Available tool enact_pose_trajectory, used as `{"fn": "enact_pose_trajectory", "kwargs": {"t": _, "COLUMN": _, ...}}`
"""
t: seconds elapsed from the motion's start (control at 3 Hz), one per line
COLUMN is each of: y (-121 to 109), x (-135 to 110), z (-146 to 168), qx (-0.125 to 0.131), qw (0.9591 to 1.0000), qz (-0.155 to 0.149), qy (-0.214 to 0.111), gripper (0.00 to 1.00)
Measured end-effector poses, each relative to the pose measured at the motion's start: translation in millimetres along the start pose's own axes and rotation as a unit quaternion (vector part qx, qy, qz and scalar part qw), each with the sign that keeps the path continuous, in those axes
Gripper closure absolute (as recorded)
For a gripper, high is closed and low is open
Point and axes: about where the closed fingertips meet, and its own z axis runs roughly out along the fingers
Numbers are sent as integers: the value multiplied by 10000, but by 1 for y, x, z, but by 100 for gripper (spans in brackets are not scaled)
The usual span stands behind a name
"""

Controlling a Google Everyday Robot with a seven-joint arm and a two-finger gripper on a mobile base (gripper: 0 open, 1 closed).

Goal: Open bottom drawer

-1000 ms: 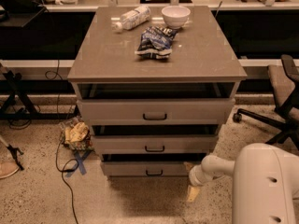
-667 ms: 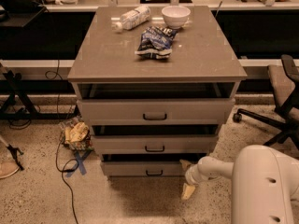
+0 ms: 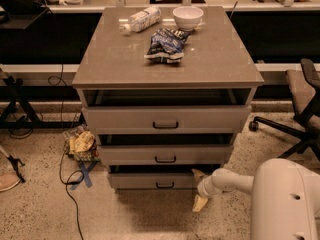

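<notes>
The bottom drawer [image 3: 145, 180] is the lowest of three grey-beige fronts on the cabinet, with a small black bar handle [image 3: 165, 185]. A dark gap shows above its front panel. My gripper [image 3: 199, 188] is low at the drawer's right end, on a white arm [image 3: 227, 180] that comes in from the right. It is open: one yellowish fingertip [image 3: 198, 173] is by the top right corner of the drawer front, the other [image 3: 200, 203] points down toward the floor. It holds nothing. The inside of the drawer is hidden.
The middle drawer [image 3: 165, 154] and top drawer [image 3: 165, 118] sit above. On the cabinet top [image 3: 110, 59] lie a bottle [image 3: 141, 20], a white bowl [image 3: 188, 17] and a chip bag [image 3: 164, 43]. An office chair [image 3: 300, 109] stands right; cables and a crumpled bag [image 3: 82, 145] lie left.
My gripper has moved slightly left, still at the right end of the bottom drawer front. The drawers have not moved.
</notes>
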Motion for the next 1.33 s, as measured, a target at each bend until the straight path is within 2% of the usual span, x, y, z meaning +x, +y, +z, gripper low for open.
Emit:
{"fn": "enact_pose_trajectory", "kwargs": {"t": 0.33, "y": -1, "x": -1, "z": 5, "qx": -15, "qw": 9999, "qz": -67, "qy": 120, "gripper": 0}}
{"fn": "enact_pose_trajectory", "kwargs": {"t": 0.67, "y": -16, "x": 0, "z": 17, "qx": 26, "qw": 9993, "qz": -176, "qy": 331, "gripper": 0}}
{"fn": "enact_pose_trajectory", "kwargs": {"t": 1.0, "y": -32, "x": 1, "z": 29, "qx": 51, "qw": 9989, "qz": -231, "qy": 404, "gripper": 0}}
{"fn": "enact_pose_trajectory", "kwargs": {"t": 1.33, "y": -43, "x": 8, "z": 43, "qx": 10, "qw": 9991, "qz": -143, "qy": 394, "gripper": 0}}
